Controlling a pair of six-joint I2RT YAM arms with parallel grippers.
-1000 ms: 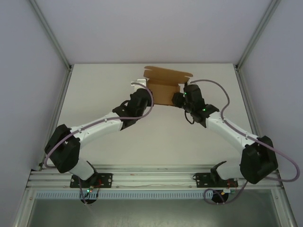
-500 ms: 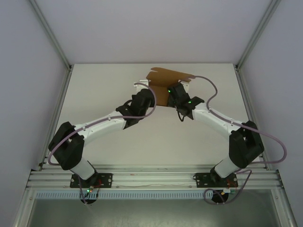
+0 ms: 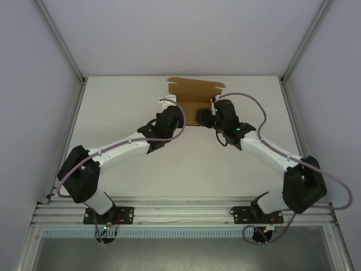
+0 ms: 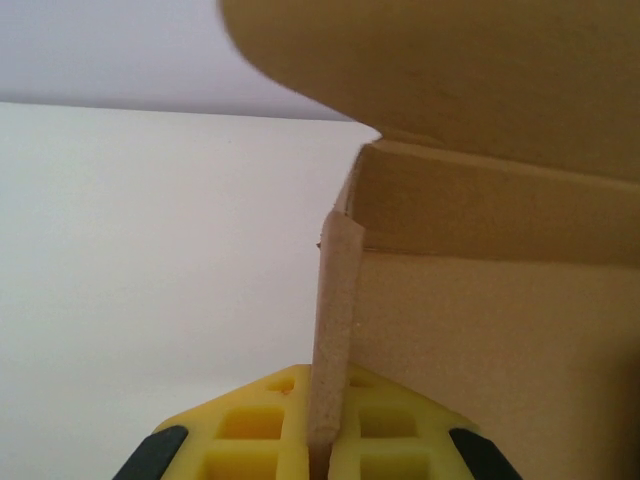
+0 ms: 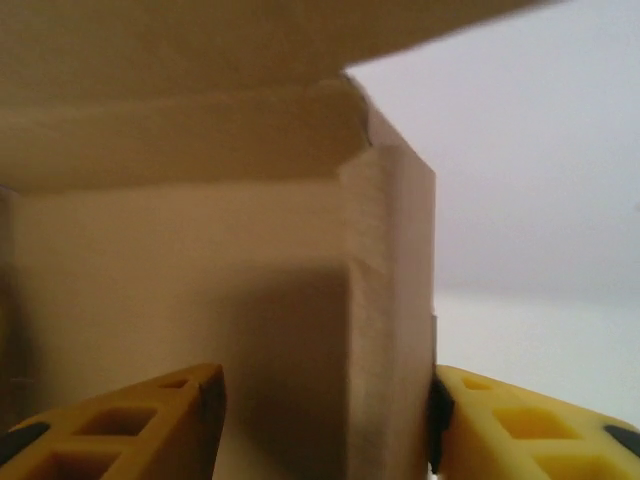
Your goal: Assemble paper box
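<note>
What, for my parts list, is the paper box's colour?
Plain brown, unprinted; the paper box shows best in the top external view.

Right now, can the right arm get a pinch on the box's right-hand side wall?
Probably yes. The right gripper is open with its fingers either side of that wall of the paper box, nothing else between them. The left gripper pinches a panel on the other side, steadying it.

Matt, fibrous brown cardboard of the paper box [image 4: 480, 300], smooth yellow plastic jaws, matt white table [image 3: 186, 164]
</note>
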